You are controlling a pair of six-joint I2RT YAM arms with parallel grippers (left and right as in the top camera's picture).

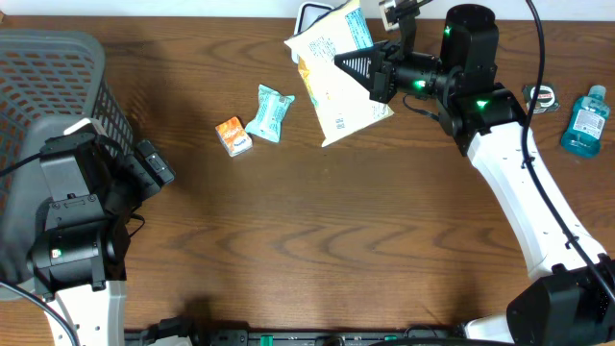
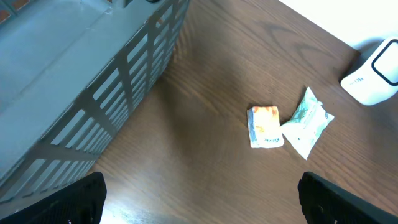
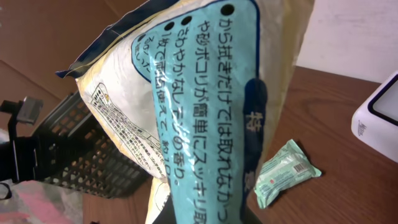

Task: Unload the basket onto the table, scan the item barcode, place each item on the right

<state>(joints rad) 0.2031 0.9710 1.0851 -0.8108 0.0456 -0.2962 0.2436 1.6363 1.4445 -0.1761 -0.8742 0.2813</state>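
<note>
A large cream-and-teal bag (image 1: 332, 91) printed with Japanese text is held off the table (image 1: 317, 250) by the right gripper (image 1: 368, 69), whose fingers are clamped tight on the bag's right edge. The bag is seen at the top centre of the overhead view, tilted, just beside a white barcode scanner (image 1: 309, 13) at the table's far edge and partly covering it. In the right wrist view most of the frame is filled by the bag, so the fingers themselves are hidden there. The left gripper (image 1: 152, 165) is seen at the left side, next to a grey plastic basket (image 1: 58, 67); its fingers (image 2: 74, 202) are spread wide apart, nothing between them. A small orange packet (image 1: 233, 135) and a small teal packet (image 1: 268, 112) are lying flat on the table, just beside each other, between the basket and the bag. A blue mouthwash bottle (image 1: 583, 120) is lying at the far right.
</note>
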